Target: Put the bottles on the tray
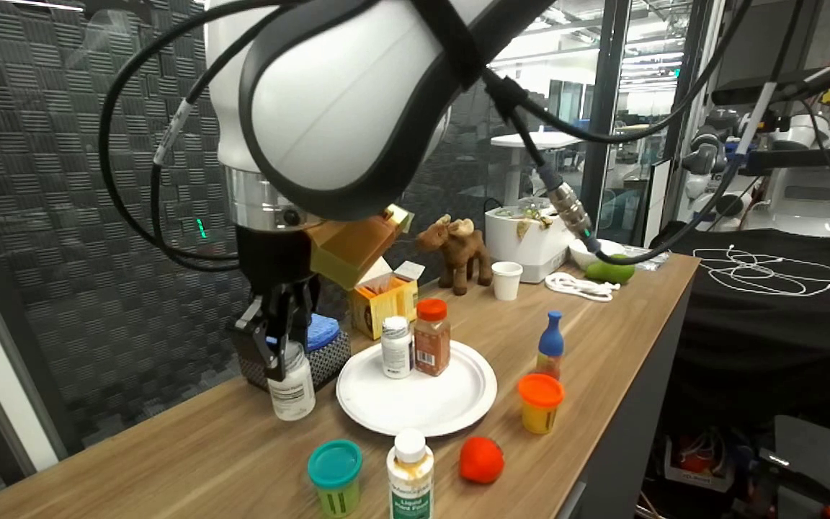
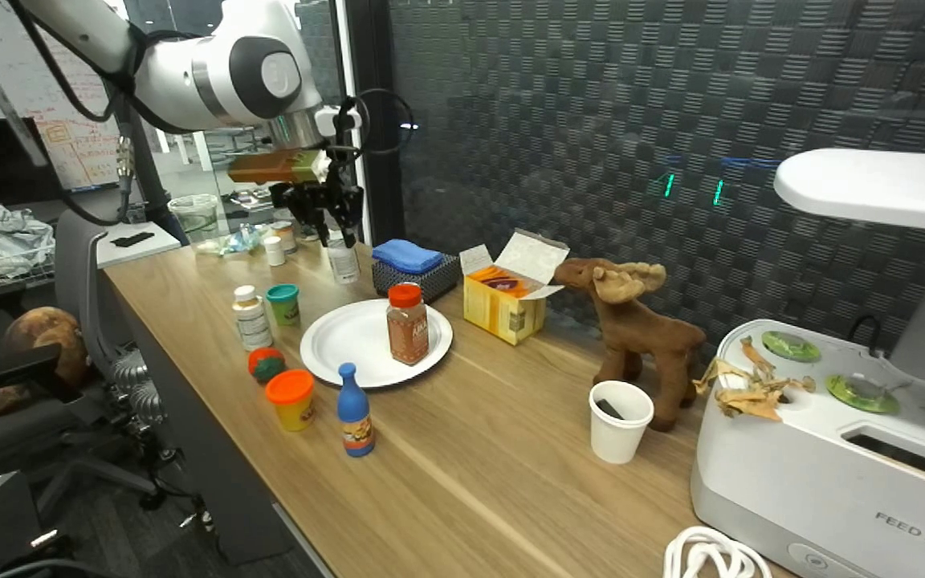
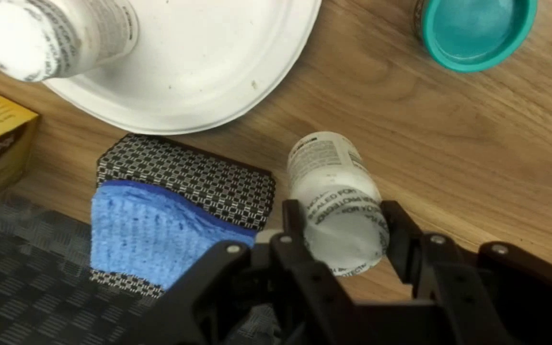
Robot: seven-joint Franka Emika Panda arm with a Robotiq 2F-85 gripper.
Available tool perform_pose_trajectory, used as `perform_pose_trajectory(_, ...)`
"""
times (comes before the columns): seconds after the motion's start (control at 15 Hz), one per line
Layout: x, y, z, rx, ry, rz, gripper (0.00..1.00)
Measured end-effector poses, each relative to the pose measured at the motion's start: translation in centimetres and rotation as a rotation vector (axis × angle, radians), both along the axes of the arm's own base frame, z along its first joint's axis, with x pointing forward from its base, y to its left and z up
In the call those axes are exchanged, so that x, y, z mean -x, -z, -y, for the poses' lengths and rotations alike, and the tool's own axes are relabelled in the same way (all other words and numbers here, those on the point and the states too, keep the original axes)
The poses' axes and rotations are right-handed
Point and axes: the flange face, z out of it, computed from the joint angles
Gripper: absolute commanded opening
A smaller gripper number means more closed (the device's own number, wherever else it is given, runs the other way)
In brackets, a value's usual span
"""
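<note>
While fingers [image 3: 403, 239] clasp white bottle [image 3: 331, 167], blue cloth [image 3: 156, 230] on patterned box [image 3: 180, 167] alongside.

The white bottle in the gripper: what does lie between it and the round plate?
In the wrist view, only a bare strip of wooden tabletop shows between the gripped white bottle and the plate.
</note>
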Motion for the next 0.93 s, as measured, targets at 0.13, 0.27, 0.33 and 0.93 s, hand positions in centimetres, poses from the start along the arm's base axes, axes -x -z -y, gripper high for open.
perform_pose_trajectory(0.13, 0.1, -1.5, 0.9, 0.012, 0.017, 0.010, 0.20)
perform_pose_trajectory(0.27, 0.2, -2.4, 2.2, 0.021, 0.041, 0.013, 0.20)
perform_pose_trajectory(0.33, 0.2, -2.6, 3.0, 0.024, 0.053, 0.013, 0.20)
perform_pose_trajectory(0.93, 0.3, 1.2, 10.0, 0.043, 0.159, -0.071, 0.20)
